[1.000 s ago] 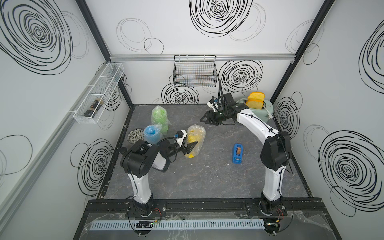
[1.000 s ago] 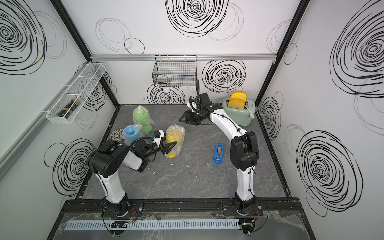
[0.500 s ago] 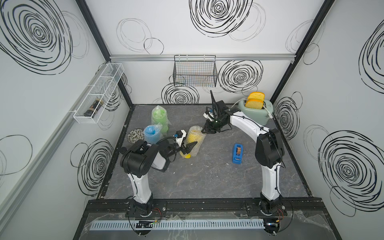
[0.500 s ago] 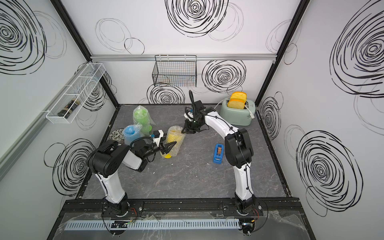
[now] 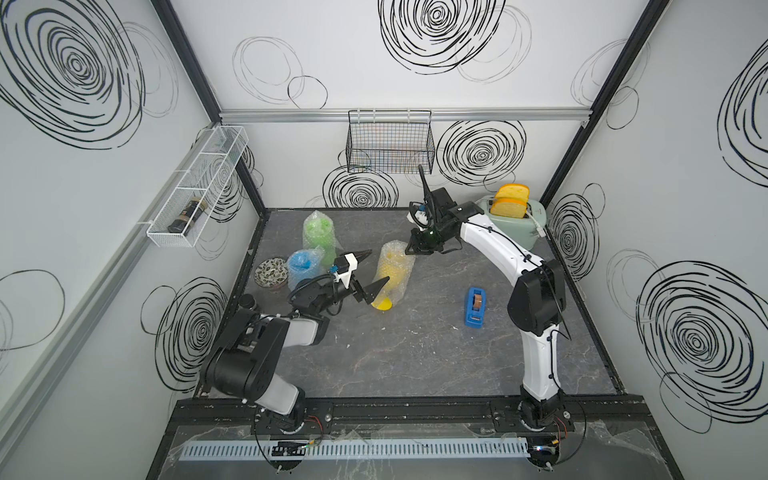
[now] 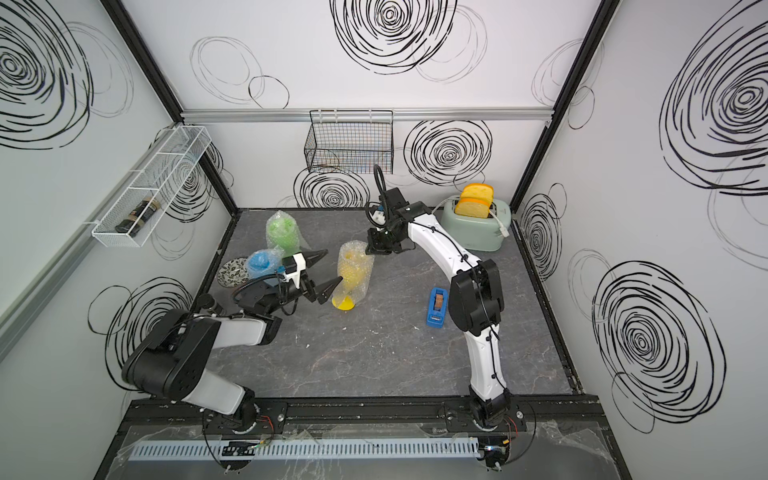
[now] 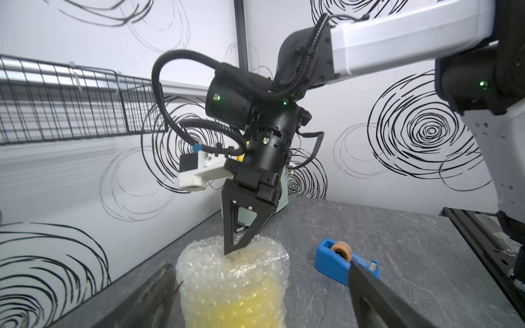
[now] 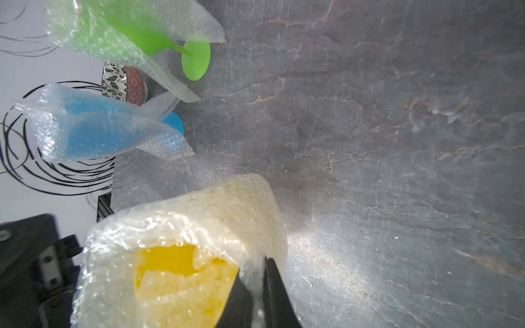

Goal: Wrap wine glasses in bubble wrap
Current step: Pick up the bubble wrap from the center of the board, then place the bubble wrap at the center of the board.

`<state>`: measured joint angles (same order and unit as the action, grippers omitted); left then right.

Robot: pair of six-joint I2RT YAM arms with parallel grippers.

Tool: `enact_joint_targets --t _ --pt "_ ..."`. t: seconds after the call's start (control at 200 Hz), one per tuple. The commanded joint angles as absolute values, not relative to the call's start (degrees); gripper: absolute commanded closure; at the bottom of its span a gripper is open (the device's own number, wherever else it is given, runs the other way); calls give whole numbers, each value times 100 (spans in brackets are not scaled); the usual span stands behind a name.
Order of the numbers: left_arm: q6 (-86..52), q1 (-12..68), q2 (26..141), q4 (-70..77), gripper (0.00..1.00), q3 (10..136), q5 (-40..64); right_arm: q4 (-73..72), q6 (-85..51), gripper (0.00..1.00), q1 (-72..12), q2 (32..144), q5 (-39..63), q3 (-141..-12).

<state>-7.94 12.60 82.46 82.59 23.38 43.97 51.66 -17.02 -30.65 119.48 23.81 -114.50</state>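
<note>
No brand or lettering reads on any item; the label of the dark jar (image 5: 185, 216) in the white wall rack (image 5: 199, 183) is too small for us to make out. We list first the yellow goblet (image 5: 390, 272), near the middle of the grey stone-pattern table (image 5: 415, 357): it stands on its round foot, long axis vertical, mouth up. It is sleeved in clear bubble wrap (image 5: 399, 259) that rises above the rim and leaves the foot showing. The right gripper (image 8: 255, 284) comes down from above, its fingers closed together on the top edge of that film at the far side of the mouth. The left gripper (image 5: 380, 266) is raised high at the near side of the same goblet with its jaws spread wide, holding nothing; in both top views one fingertip lies against the wrap. Behind it, toward the left wall, we note the green goblet (image 5: 318, 232) and the blue goblet (image 5: 301, 264), both upright and loosely wrapped. A patterned bowl (image 5: 272, 272) lies just beside the blue one. Also present are a blue tape dispenser (image 5: 475, 307) lying right of centre and a pale green toaster (image 5: 515, 230) at the back right.
</note>
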Motion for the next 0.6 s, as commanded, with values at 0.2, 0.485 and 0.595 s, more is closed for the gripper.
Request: enact_joint_targets --t 0.2,0.485,0.595 --pt "-1576 -133 6534 5085 3 2848 4373 5118 -1727 89 -3789 11793 1112 -11637" --pt "-600 -623 6369 998 4 4614 3322 4676 -2060 83 -4333 11539 641 -11260" --pt "-634 -684 6352 681 3 4810 3209 4669 -2139 83 -4539 11567 555 -11316"
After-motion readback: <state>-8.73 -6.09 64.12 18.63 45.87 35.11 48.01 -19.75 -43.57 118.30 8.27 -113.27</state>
